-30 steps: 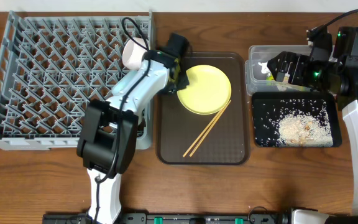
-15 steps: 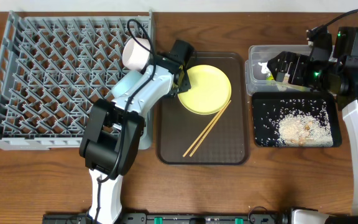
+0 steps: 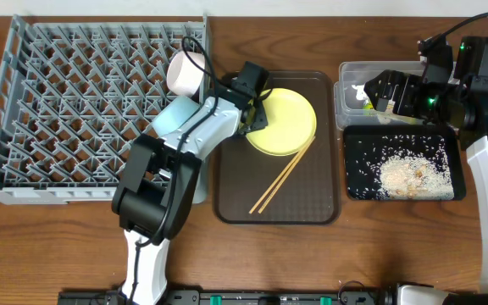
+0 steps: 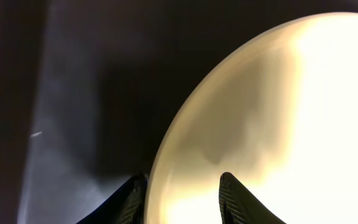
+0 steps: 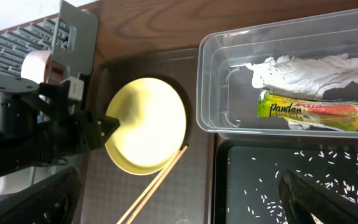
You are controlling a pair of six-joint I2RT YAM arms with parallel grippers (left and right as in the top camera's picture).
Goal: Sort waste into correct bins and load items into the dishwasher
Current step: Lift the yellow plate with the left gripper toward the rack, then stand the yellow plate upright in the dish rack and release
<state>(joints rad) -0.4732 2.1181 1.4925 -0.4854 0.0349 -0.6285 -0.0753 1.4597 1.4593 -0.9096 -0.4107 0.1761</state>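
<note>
Yellow plate [image 3: 285, 121] is straddled at its rim by the left gripper [image 4: 182, 180], jaws apart, nothing gripped; a deep, firm pinch is wanted before any lift.

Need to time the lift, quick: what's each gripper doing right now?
Left gripper: open, fingers straddling the rim of the plate, not clamped.
Right gripper: open, empty, over the clear tub.
</note>
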